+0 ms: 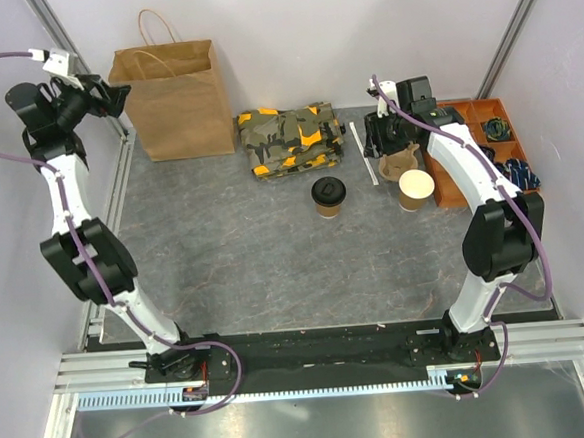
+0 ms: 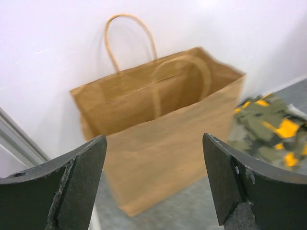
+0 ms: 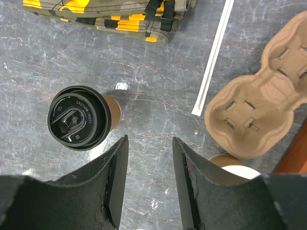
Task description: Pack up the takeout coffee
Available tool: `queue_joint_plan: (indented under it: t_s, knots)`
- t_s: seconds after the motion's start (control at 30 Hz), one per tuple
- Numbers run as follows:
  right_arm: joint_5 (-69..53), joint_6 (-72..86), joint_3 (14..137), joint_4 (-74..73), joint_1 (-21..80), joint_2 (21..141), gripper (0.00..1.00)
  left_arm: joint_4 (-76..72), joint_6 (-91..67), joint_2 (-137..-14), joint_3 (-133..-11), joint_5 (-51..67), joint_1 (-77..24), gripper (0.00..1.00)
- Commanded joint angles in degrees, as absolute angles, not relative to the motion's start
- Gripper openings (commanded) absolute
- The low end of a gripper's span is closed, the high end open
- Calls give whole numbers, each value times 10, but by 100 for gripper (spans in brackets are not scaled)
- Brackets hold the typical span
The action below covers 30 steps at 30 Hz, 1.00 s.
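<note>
My left arm (image 1: 69, 207) and right arm (image 1: 466, 167) are built of slim white links joined by chunky black joint housings (image 1: 89, 258). A purple cable (image 1: 0, 55) runs along each, from the black bases (image 1: 177, 362) at the near edge up to the wrist, where a small white connector (image 1: 58, 62) sits. My left gripper (image 2: 153, 139) has matte black, curved fingers (image 2: 72, 187) with chipped, greyish edges. My right gripper (image 3: 150, 140) has dark fingers (image 3: 108, 191) too, flat on their inner faces and lightly scuffed.
</note>
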<state>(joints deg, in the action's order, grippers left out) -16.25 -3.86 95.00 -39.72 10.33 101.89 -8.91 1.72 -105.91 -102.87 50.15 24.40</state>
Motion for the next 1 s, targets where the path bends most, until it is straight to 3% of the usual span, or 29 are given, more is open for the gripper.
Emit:
queue_joint_plan:
  t_s: [0.0,0.43,0.73,0.97]
  knots:
    - [-174,-33,971,-393,104,1025,50,-193,135,-1110,-1059,571,247,88]
    - [-178,-32,962,-396,103,1028,50,-198,279,-1187,-1107,598,234,83]
    - [-181,-31,961,-398,103,1031,50,-76,403,-1230,-1170,566,208,80]
    - [-177,-34,953,-398,104,1022,50,-2,467,-1232,-1187,562,203,67]
